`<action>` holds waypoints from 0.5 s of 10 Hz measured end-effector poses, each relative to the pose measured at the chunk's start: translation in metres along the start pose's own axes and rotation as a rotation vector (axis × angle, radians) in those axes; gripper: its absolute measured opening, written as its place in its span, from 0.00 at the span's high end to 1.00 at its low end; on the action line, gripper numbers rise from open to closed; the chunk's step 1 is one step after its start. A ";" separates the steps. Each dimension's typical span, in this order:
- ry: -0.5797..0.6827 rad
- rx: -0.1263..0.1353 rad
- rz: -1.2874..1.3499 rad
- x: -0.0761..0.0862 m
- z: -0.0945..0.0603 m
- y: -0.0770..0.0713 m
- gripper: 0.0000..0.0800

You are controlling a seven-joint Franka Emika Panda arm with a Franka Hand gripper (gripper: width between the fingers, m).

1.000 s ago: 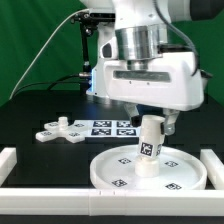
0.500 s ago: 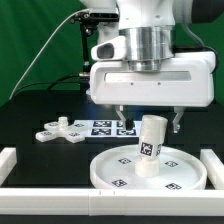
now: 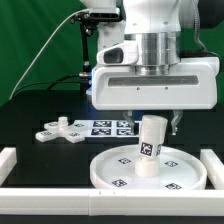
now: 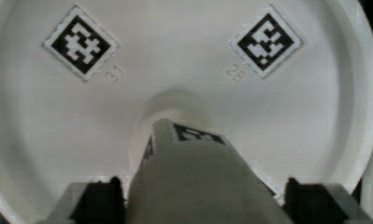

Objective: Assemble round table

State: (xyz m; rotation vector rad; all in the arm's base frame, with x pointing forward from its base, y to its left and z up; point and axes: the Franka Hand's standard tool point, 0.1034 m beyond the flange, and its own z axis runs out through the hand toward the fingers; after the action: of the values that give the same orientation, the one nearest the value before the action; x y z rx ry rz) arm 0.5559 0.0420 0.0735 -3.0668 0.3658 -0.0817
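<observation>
Gripper (image 3: 150, 122) hangs over the leg (image 3: 149, 146), jaws spread. One finger sits on each side of the leg's top and neither looks to be touching it. The wrist view agrees: the leg (image 4: 197, 170) runs up between the two dark fingers (image 4: 98, 200), with the disc (image 4: 183, 60) filling the background.

Positions:
- The leg stands at the middle of the disc (image 3: 108, 172), leaning slightly toward the exterior view's right. How far it is seated can't be told from here.
- The disc lies flat on the bench (image 3: 40, 105), near the front.
- The cross base (image 3: 59, 130) lies loose on the bench, well apart toward the exterior view's left, just beside the marker board (image 3: 108, 127).

Judgement: the step in hand is fixing the leg into the disc, probably by turning it. The cross base hasn't been fitted, so the task is roughly at its midpoint.

To do the step well:
- Centre the jaws on the leg before closing, since an off-centre pinch would push the lean further.
- Grip low enough on the leg to hold it firmly.
- Bring the leg upright before applying any twist or downward force.
- Keep the turning axis on the leg's own axis, or the disc may drag round on the bench.
- Main risks are the leg cocking in its socket and the disc sliding.
</observation>
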 end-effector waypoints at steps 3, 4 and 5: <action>0.002 0.001 0.257 0.001 -0.001 -0.001 0.49; 0.005 0.002 0.342 0.001 0.001 -0.002 0.49; 0.017 0.010 0.480 0.003 0.001 -0.001 0.49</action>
State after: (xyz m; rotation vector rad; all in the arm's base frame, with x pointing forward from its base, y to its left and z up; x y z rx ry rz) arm 0.5588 0.0428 0.0724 -2.8737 1.0773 -0.0868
